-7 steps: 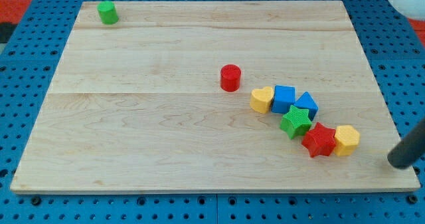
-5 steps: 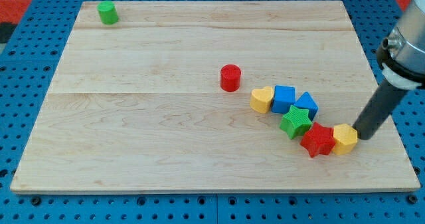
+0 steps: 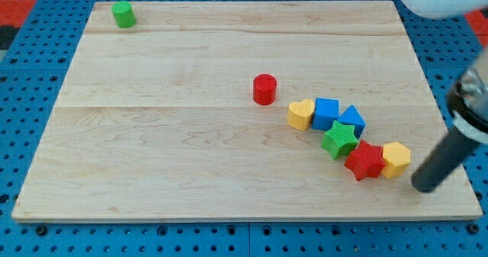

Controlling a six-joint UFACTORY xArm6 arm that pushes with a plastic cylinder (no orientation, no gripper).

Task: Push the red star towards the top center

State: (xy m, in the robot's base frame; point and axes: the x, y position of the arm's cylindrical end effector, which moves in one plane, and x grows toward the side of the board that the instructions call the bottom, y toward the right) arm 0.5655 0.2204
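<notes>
A pale wooden board [image 3: 191, 135] lies on a blue pegboard surface [image 3: 23, 81]. My arm has no hand to open or close; it ends in a dark rod, and my tip [image 3: 422, 187] rests on the board near its right edge, toward the near side. It sits just right of and slightly nearer than the yellow block [image 3: 396, 159], with a small gap between them.

The red star [image 3: 365, 161] is in the right part of the board, toward the near side. The yellow block touches its right side, so the star lies left of my tip with that block between. The green star [image 3: 339, 139] touches the red star on its far-left side. Farther along the same cluster sit two blue blocks, one a cube [image 3: 325, 113] and one angled [image 3: 352, 120], then a yellow heart [image 3: 300, 114] at the left end.

A red cylinder [image 3: 264, 88] stands alone near the centre, just beyond the heart. A green cylinder [image 3: 123, 14] stands well apart at the far left corner.
</notes>
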